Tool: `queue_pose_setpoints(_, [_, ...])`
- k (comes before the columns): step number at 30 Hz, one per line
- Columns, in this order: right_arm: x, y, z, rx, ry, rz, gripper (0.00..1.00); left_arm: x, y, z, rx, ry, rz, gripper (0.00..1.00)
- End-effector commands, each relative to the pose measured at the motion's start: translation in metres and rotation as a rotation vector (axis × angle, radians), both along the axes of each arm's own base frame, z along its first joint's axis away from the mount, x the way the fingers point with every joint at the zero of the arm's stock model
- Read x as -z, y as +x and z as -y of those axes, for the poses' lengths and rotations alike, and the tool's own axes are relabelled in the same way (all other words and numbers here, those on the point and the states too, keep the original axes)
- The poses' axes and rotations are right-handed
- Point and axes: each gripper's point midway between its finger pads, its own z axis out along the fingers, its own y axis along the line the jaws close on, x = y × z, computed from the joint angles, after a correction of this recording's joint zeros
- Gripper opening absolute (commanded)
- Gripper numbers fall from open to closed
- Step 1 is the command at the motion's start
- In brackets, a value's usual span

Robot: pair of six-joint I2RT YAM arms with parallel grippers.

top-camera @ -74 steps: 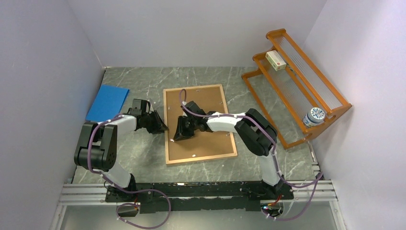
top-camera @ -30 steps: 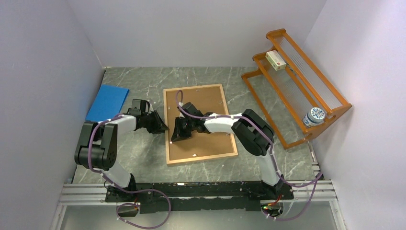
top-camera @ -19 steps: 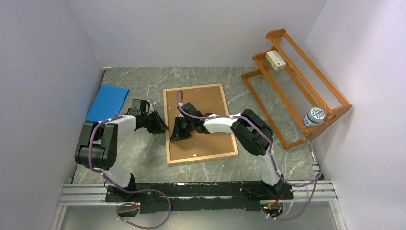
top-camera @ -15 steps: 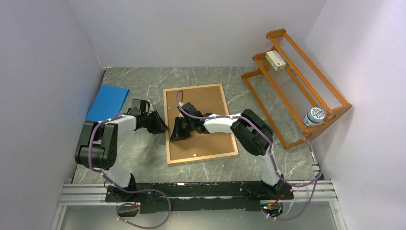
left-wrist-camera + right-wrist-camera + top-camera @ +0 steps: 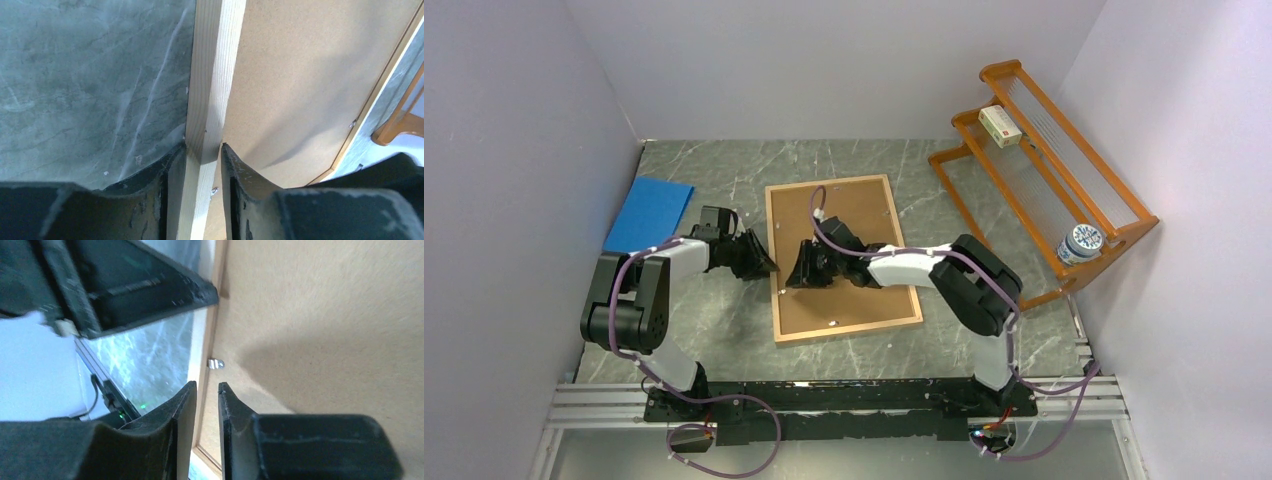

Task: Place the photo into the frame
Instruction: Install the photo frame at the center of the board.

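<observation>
From above, the frame (image 5: pixel 829 184) lies flat in the middle of the grey marbled table (image 5: pixel 724 170), back side up, with the brown backing panel (image 5: pixel 869 210) filling it. The left gripper (image 5: pixel 767 268) reaches in from the left of the picture and meets the frame's left border about halfway along. The right gripper (image 5: pixel 790 284) points the opposite way, over the left part of the panel, with its tips near that same border. A blue sheet (image 5: pixel 649 213) lies at the upper left, well apart from the frame. An orange slatted rack (image 5: pixel 1044 170) stands at the right. It carries a small box (image 5: pixel 1001 126) on top and a blue-and-white jar (image 5: pixel 1080 243) at its lower end.

In the left wrist view, the two dark fingers (image 5: pixel 172 170) straddle the pale wooden border, which runs up the middle of the picture. The jaws are closed on it, one finger against the table-side edge and the other against the panel-side edge. A small metal tab (image 5: pixel 214 190) shows on the border between them. Grey table fills the left half and brown panel the right.

The right wrist view is somewhat blurred. The jaws stand slightly parted at the bottom centre, with a narrow gap and nothing gripped. The border passes behind the gap, and whether the tips touch it cannot be told. A metal clip (image 5: pixel 216 363) sits just above the fingers where border meets panel. The other arm's dark fingers fill the upper left
</observation>
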Motion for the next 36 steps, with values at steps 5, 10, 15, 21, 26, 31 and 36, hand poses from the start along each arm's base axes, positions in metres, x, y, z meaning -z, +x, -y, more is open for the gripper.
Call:
queue_pose_setpoints(5, [-0.048, 0.075, 0.009, 0.177, 0.009, 0.141, 0.32, 0.001, 0.004, -0.003, -0.018, 0.054, -0.043, 0.49])
queue_pose_setpoints(10, [-0.043, 0.112, 0.001, 0.209, -0.001, 0.163, 0.36, 0.003, 0.018, -0.007, -0.034, 0.078, -0.016, 0.51])
queue_pose_setpoints(15, [-0.036, 0.140, -0.014, 0.223, -0.023, 0.206, 0.37, 0.016, 0.020, -0.009, -0.037, 0.097, -0.038, 0.39])
queue_pose_setpoints(21, [-0.020, 0.165, -0.025, 0.250, -0.029, 0.218, 0.37, 0.021, 0.015, -0.006, -0.022, 0.079, -0.062, 0.27])
queue_pose_setpoints(26, [-0.008, 0.181, -0.023, 0.299, -0.053, 0.225, 0.37, 0.020, 0.011, -0.005, -0.004, 0.080, -0.071, 0.25])
queue_pose_setpoints(31, [0.002, 0.192, -0.023, 0.307, -0.054, 0.219, 0.37, 0.022, 0.008, -0.006, 0.005, 0.084, -0.081, 0.24])
queue_pose_setpoints(36, [0.015, 0.192, -0.028, 0.279, -0.027, 0.175, 0.36, 0.021, 0.007, -0.004, 0.023, 0.074, -0.082, 0.23])
